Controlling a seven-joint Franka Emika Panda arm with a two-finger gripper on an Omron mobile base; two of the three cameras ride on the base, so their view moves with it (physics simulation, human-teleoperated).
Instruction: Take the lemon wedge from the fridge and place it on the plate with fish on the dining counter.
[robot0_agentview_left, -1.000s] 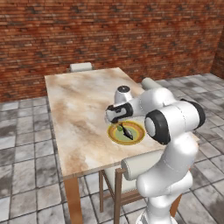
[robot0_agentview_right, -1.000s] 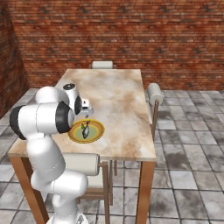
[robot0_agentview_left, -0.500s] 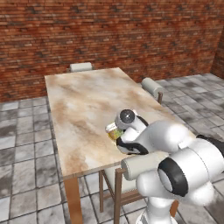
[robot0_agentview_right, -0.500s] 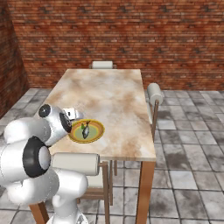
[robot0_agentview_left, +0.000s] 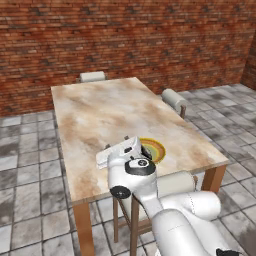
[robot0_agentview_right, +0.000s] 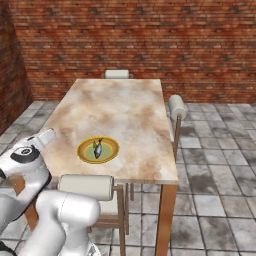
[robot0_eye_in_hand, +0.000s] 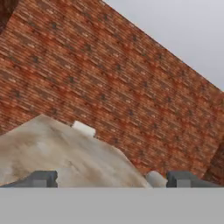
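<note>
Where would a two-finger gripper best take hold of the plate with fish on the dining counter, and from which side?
Probably by the banded rim of the plate with fish, at the edge nearest the robot. The plate lies flat and shallow on the dining counter, close to its near edge, with the fish in the centre. So only the rim offers something thin to pinch, approached low from the near side.

Even, diffuse rendered light, moderately bright; no clear source. No visible shadow under the counter (robot0_agentview_right: 150, 150) on the floor (robot0_agentview_right: 210, 200). No glare. All views coarse, slightly soft; hand view blurriest, brick wall (robot0_eye_in_hand: 109, 87) smeared.
</note>
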